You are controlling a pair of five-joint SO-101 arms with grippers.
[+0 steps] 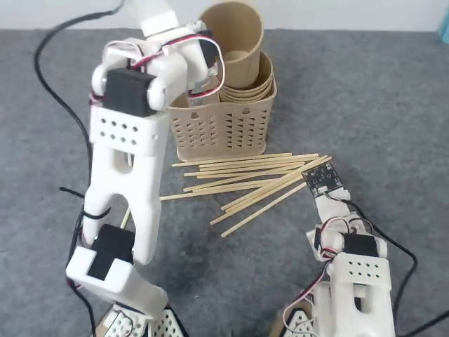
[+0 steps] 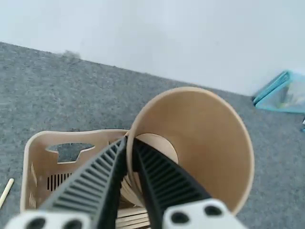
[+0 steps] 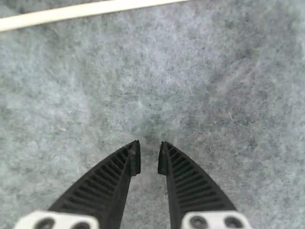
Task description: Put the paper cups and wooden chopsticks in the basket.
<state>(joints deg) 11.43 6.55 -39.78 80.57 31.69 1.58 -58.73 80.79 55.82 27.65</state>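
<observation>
Hidden behind the left arm [image 1: 126, 168] in the high view — one corner of the basket [image 1: 224, 130]. Covered by the camera board [image 1: 324, 179] on the right arm [image 1: 358, 270], tip of one chopstick [image 1: 245, 175]. Cut off at both ends in the right wrist view — one chopstick [image 3: 95, 10].

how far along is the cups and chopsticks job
Done: a stack of paper cups sits in the basket. In hand: the left gripper pinches one more cup by its rim above the basket. Left: the wooden chopsticks lie on the mat; the right gripper holds nothing.

Grey carpeted table [image 1: 393, 105]: basket [image 1: 221, 130] standing upright, wooden chopsticks [image 1: 245, 166] scattered just beside it.
</observation>
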